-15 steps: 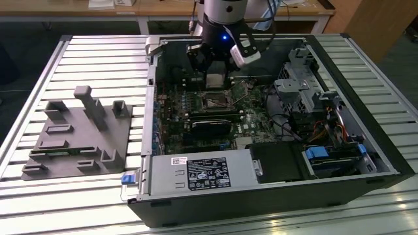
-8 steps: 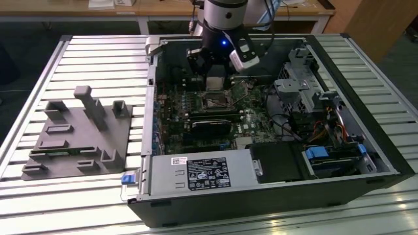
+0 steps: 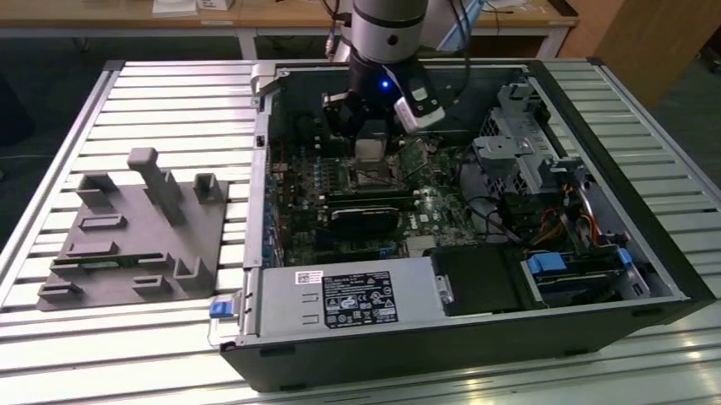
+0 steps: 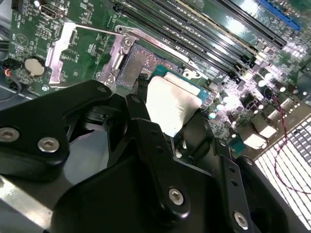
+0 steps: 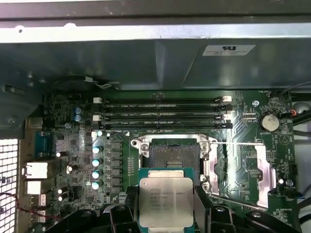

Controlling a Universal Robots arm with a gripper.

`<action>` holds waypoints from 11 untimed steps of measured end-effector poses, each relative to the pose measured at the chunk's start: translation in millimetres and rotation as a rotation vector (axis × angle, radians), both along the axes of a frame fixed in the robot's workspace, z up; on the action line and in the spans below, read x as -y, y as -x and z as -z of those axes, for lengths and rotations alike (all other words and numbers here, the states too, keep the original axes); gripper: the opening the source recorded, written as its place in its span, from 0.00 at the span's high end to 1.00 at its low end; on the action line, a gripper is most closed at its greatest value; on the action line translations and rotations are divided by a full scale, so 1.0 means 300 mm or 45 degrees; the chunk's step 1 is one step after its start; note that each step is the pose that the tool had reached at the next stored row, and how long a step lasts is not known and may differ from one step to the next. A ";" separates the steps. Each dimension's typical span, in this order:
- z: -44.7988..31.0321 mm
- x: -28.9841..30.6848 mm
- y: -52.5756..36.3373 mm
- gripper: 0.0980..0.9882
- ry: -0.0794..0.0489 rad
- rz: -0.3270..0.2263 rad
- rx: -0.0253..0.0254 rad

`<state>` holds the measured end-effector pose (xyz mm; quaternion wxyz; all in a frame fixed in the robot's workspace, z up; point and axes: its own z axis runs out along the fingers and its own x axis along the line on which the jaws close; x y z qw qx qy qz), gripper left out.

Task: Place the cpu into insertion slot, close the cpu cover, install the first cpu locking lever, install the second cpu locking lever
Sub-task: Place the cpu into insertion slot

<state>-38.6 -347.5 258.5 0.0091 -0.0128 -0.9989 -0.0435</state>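
The cpu (image 5: 166,201), a grey-faced square chip (green-edged), hangs level just beside the insertion slot (image 5: 174,154), its dark centre bare; the silvery cpu cover (image 5: 265,167) lies flipped open alongside.

Computer case (image 3: 451,354) lay open on slatted table (image 3: 169,101). Moulded tray (image 3: 124,245) sat beside it on exterior view's left, apart. Arm (image 3: 389,34) stood over case's far half. Chip (image 5: 166,194) sat pinched in gripper (image 5: 166,205), above board, just short of socket (image 5: 169,155). Cover (image 5: 266,167) lay flipped flat beside socket. Memory slots (image 5: 165,114) ran along socket's other side. Power supply box (image 3: 338,299) sat at case's near end.
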 end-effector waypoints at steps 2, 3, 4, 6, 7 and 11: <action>0.010 0.000 0.000 0.50 0.000 0.000 0.0000; 0.015 -0.001 0.000 0.50 0.001 0.000 0.0000; 0.019 -0.001 0.000 0.50 0.001 0.000 0.0000; 0.027 -0.002 -0.001 0.50 0.002 0.000 0.0000; 0.031 -0.002 -0.001 0.50 0.002 0.000 0.0000; 0.052 -0.006 -0.003 0.50 0.003 0.000 -0.0001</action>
